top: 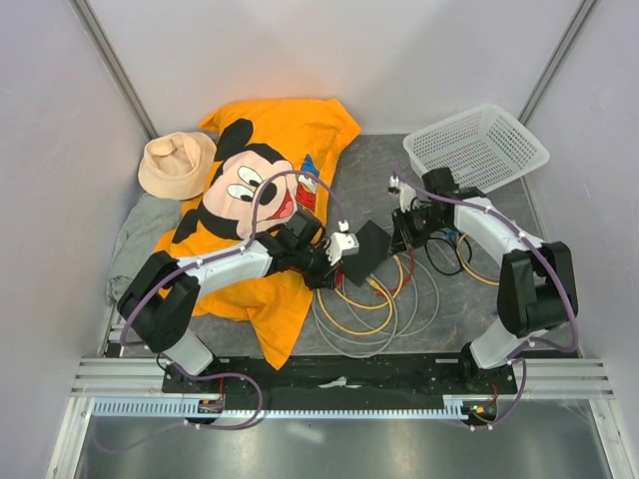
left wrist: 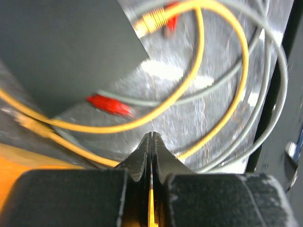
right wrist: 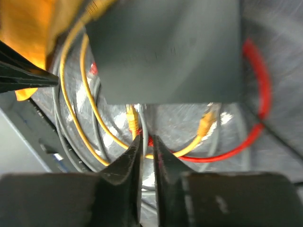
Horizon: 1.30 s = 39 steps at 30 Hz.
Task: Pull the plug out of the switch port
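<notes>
Facing the switch (top: 367, 249) on the tabletop (top: 379, 160) between our arms, our right gripper (right wrist: 145, 141) sits nearly closed beside a yellow plug (right wrist: 132, 119); grip unclear. Our left gripper (left wrist: 151, 135) is closed. We should pull straight out, steadying the switch.

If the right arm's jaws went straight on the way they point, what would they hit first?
Probably the yellow plastic cable plug just ahead of the right arm's jaws, by the near edge of the flat matte-black rectangular switch; depth is unclear.

Matte black switch (top: 371, 249), yellow plug (right wrist: 132, 120) at edge
</notes>
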Each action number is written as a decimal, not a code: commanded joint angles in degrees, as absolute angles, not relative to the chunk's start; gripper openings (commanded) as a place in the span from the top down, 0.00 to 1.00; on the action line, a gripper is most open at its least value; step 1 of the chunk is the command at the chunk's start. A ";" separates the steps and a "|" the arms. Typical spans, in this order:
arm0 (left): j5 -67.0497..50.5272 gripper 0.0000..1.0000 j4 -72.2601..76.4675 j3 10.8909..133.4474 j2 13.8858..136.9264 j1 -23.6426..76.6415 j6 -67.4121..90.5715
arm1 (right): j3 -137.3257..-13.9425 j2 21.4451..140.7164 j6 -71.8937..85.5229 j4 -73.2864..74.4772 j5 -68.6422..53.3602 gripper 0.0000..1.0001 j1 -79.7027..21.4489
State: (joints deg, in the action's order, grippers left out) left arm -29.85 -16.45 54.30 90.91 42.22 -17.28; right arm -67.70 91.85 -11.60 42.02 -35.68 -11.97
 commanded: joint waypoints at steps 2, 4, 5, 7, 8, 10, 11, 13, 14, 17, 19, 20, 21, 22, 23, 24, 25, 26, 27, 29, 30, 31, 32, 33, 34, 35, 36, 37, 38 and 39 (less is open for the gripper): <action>-28.58 0.98 -16.53 53.61 93.69 42.36 -21.27 | -63.81 95.18 -3.96 36.75 -38.50 0.83 -12.22; -26.38 0.98 -13.64 54.66 94.13 42.28 -18.55 | -63.81 96.84 -3.17 35.86 -37.28 0.84 -12.39; -23.84 0.98 -13.10 55.36 94.39 42.28 -17.07 | -64.16 97.55 -3.08 35.51 -36.57 0.84 -12.31; -20.76 0.98 -12.92 59.40 95.27 42.28 -16.44 | -65.47 99.74 -3.25 35.51 -34.90 0.84 -12.48; -17.78 0.98 -14.75 61.50 96.49 42.28 -16.52 | -65.91 100.54 -3.34 35.59 -34.46 0.84 -12.48; -14.26 0.98 -15.12 66.60 97.55 41.92 -16.61 | -67.06 102.73 -3.34 35.51 -33.84 0.83 -12.30; -11.63 0.98 -15.64 68.19 98.95 41.75 -16.61 | -67.32 103.18 -3.34 35.25 -33.14 0.83 -12.22; -9.24 0.98 -16.26 72.06 100.89 41.31 -16.70 | -67.76 104.41 -3.08 34.98 -32.35 0.83 -12.22; -7.49 0.98 -17.30 73.29 103.07 41.22 -17.22 | -67.94 104.85 -3.16 34.98 -31.91 0.83 -12.22; -3.97 0.98 -18.11 76.37 106.51 41.13 -18.37 | -69.60 106.17 -3.25 35.16 -31.64 0.84 -12.13; -3.34 0.98 -18.11 76.90 108.80 40.70 -18.46 | -71.10 106.96 -3.34 35.59 -31.20 0.83 -11.95; -3.25 0.98 -18.02 76.99 109.33 40.69 -18.37 | -71.71 107.14 -3.69 35.77 -30.94 0.83 -11.87; -3.69 0.98 -18.02 76.64 109.94 40.69 -18.37 | -72.68 107.75 -3.87 35.86 -30.59 0.83 -11.95; -4.30 0.98 -18.02 76.29 110.13 40.69 -18.37 | -73.29 108.01 -4.13 36.29 -30.15 0.83 -11.87; -5.79 0.98 -18.02 76.12 110.21 40.69 -18.28 | -74.43 108.45 -4.30 36.39 -29.80 0.83 -11.78; -6.58 0.98 -18.02 75.50 110.30 40.69 -18.19 | -74.97 109.24 -4.74 36.39 -29.10 0.83 -11.78; -8.68 0.98 -18.19 75.15 110.13 40.69 -17.85 | -75.58 109.68 -5.09 36.21 -29.00 0.81 -11.78; -10.35 0.98 -18.37 74.62 110.04 40.69 -17.75 | -76.89 110.04 -5.36 35.95 -28.92 0.80 -11.78; -11.68 0.98 -18.72 74.27 109.52 40.78 -17.84 | -77.51 111.17 -5.10 35.77 -29.26 0.80 -11.78; -14.14 0.98 -18.89 73.39 108.99 41.13 -17.06 | -79.53 112.40 -4.92 35.68 -29.79 0.79 -11.86; -14.93 0.99 -19.24 73.21 108.64 41.22 -16.96 | -79.89 112.59 -4.83 35.68 -29.71 0.79 -11.87; -15.55 0.99 -19.60 72.86 107.94 41.39 -16.18 | -80.24 112.50 -4.92 35.94 -29.45 0.79 -11.87; -15.99 0.98 -19.77 71.99 107.49 41.66 -15.82 | -80.77 112.15 -5.18 36.30 -29.36 0.79 -11.95; -16.26 0.98 -19.78 71.63 107.06 41.75 -15.91 | -81.03 111.80 -5.97 36.82 -29.18 0.78 -11.95; -14.87 0.98 -20.04 71.28 105.92 41.92 -16.52 | -81.30 111.45 -6.24 38.13 -29.09 0.77 -11.69; -13.37 0.99 -20.04 70.93 105.56 41.92 -16.96 | -82.26 109.97 -6.59 38.93 -29.44 0.76 -11.08; -11.62 0.98 -20.13 70.93 105.03 41.84 -17.40 | -82.61 108.99 -6.94 39.98 -30.05 0.74 -10.64; -9.43 0.98 -20.13 70.84 104.42 41.57 -19.14 | -82.79 107.94 -7.81 40.25 -32.41 0.72 -9.33; -9.06 0.98 -20.13 70.67 102.93 40.79 -19.86 | -82.53 105.75 -8.43 40.60 -34.08 0.70 -8.79; -8.97 0.98 -20.13 70.66 102.31 40.26 -20.30 | -82.18 104.86 -9.13 41.74 -35.41 0.63 -8.35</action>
